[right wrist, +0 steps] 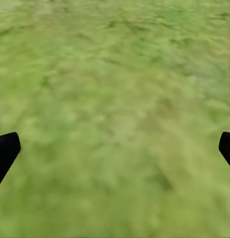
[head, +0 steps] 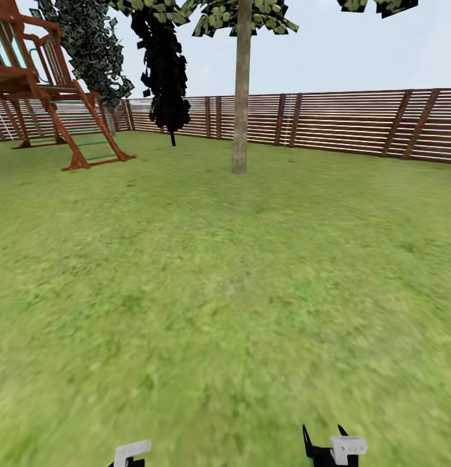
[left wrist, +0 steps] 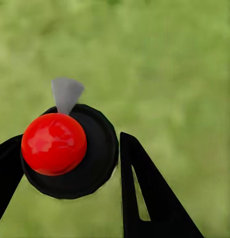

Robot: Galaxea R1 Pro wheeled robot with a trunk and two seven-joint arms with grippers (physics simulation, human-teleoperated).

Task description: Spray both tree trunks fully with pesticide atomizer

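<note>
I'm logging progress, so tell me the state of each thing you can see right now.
pesticide atomizer: held between the left gripper's fingers, red cap on
left gripper: shut on the atomizer
right gripper: open, nothing between its fingers, over grass
tree trunk: upright ahead, pale and mottled, no spray visible
fence: standing, behind the tree

You've got one pale-trunked tree (head: 241, 97) standing on the lawn (head: 225, 292), plus two dark leafy masses by the fence (head: 355, 123): one blotchy grey-green (head: 89, 45), one near-black (head: 165, 71). One wooden play frame (head: 43, 91). One fence run, turning one corner. One pesticide atomizer (left wrist: 70, 153), with one red cap (left wrist: 54, 144). Two grippers: left gripper (left wrist: 70, 183), right gripper (right wrist: 115, 148), two fingers each.
</note>
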